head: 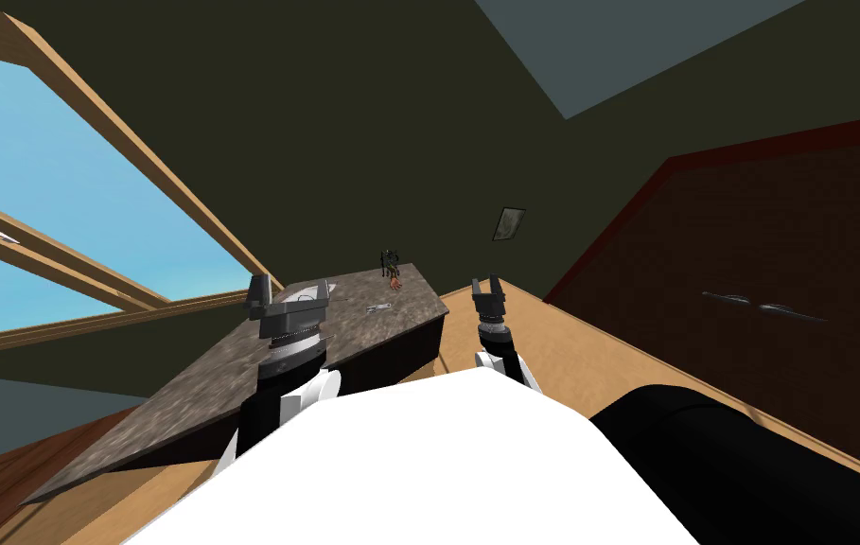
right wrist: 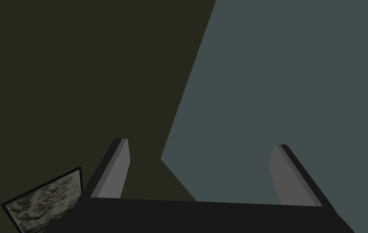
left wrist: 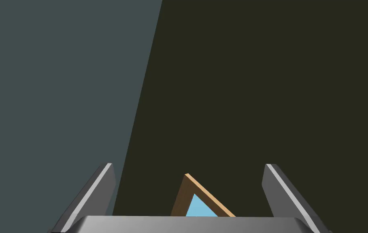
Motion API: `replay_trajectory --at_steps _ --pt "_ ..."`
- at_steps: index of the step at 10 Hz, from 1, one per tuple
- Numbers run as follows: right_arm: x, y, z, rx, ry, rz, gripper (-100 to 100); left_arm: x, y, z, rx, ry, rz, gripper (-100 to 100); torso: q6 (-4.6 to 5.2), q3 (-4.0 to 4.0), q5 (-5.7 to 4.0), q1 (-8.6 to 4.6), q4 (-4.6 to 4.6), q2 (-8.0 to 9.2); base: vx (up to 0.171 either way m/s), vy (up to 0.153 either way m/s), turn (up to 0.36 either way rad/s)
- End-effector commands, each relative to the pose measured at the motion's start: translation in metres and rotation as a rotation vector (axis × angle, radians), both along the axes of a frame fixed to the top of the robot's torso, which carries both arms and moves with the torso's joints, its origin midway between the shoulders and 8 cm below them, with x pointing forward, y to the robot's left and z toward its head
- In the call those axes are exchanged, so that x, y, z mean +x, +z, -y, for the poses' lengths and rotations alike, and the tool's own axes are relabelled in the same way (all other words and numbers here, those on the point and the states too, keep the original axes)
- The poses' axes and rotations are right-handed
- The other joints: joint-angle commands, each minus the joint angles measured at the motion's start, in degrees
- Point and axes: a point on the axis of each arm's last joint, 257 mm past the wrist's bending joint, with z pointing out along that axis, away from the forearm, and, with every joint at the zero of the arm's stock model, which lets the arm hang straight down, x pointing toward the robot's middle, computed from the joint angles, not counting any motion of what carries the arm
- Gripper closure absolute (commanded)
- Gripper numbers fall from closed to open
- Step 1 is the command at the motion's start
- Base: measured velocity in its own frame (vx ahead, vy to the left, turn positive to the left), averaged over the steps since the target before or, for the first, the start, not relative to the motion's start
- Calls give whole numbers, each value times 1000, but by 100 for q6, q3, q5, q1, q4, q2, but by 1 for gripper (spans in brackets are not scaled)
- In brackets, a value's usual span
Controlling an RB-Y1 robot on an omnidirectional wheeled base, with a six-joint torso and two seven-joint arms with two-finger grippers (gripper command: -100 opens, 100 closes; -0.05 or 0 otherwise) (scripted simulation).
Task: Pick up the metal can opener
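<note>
A small flat grey can opener (head: 378, 307) lies on the mottled stone tabletop (head: 229, 378), toward its far end. My left gripper (head: 289, 291) is raised over the table, a little to the left of the opener and nearer to me, pointing up at the wall. Its fingers (left wrist: 105, 182) stand open with nothing between them. Off the table's right side, over the wooden floor, my right gripper (head: 487, 286) is also raised, and its fingers (right wrist: 119, 166) are open and empty.
A small dark and orange object (head: 392, 268) stands at the table's far end. A large window (head: 59, 227) lies to the left. A dark cabinet front with long handles (head: 763, 307) runs along the right. Wooden floor (head: 570, 350) lies between table and cabinet.
</note>
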Motion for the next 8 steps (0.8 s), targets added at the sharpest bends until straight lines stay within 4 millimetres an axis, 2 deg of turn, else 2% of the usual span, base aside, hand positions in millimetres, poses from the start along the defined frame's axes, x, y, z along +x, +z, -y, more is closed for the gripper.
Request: replay_trajectory --at_steps 1,5,8 --pt "0 0 0 0 0 0 0 12 -6 6 36 -21 -38 -100 0 0 0 0 0 0 -28 -22 14" --pt "0 0 0 0 0 0 0 50 -23 16 98 -54 -141 -100 1 9 -5 -21 3 16 -50 -57 13" --pt "0 0 0 0 0 0 0 67 -34 17 108 -59 -197 -100 1 4 -4 -16 1 6 -19 -39 6"
